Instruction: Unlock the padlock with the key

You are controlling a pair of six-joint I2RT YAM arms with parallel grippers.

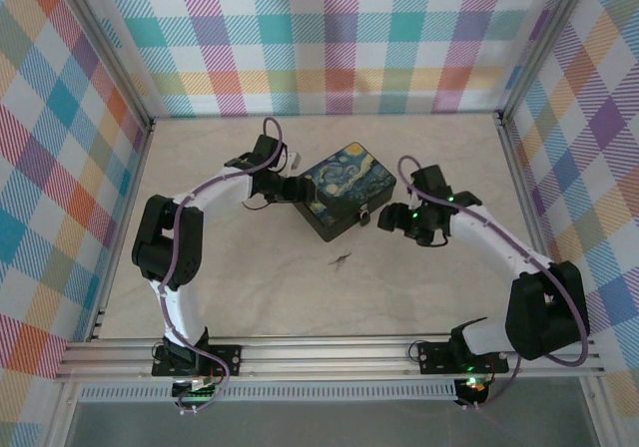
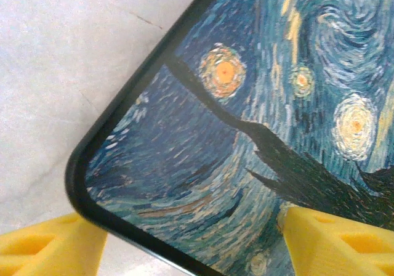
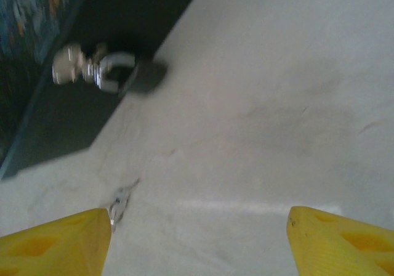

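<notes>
Likely step: setting the box in place. Left gripper (image 2: 188, 236) wide, straddling box (image 1: 344, 183) corner. Right gripper (image 3: 200, 239) wide, empty, right of box. Padlock (image 3: 92, 71) on box front; key (image 3: 120, 201) lies before box. Next: right goes to right end of box.

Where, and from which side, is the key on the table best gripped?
Probably from straight above, jaws closing across the thin edges of the key: it lies flat on the table, apart from the box, so nothing sticks up to grab. Which end is the bow is unclear.
</notes>
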